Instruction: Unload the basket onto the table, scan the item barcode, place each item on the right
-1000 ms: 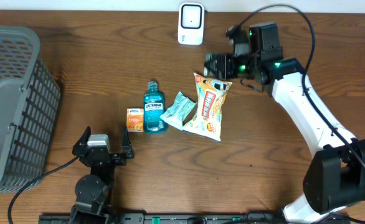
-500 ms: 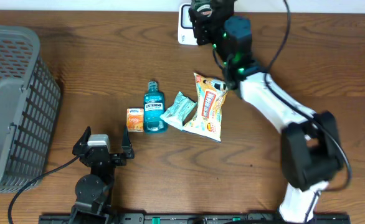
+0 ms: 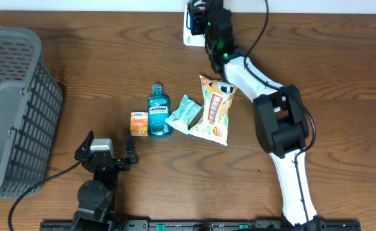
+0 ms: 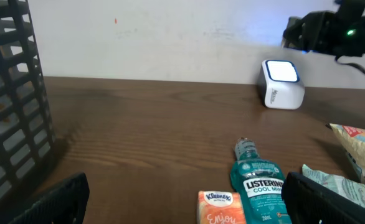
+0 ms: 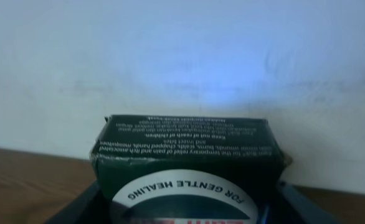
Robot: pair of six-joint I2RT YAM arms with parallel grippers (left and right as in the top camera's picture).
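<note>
**What the Things Are Made Of**

The table [image 3: 79, 77] is brown wood, smooth, with a soft shine. The basket [image 3: 8, 102] is dull grey plastic. The scanner [image 4: 281, 87] is smooth, shiny white plastic. The bottle [image 3: 159, 112] is clear blue plastic, glossy. The snack bag [image 3: 217, 112] is shiny and crinkly. The box [image 5: 185, 155] is dark green card, not shiny.

- Grey basket [image 3: 11, 109] — well off to the left hand's [image 3: 106, 151] left.
- Listerine bottle [image 3: 158, 112], tissue pack [image 3: 138, 123] — side by side, just ahead of it.
- Snack bag [image 3: 216, 109], teal packet [image 3: 185, 113] — ahead, rightward.
</note>
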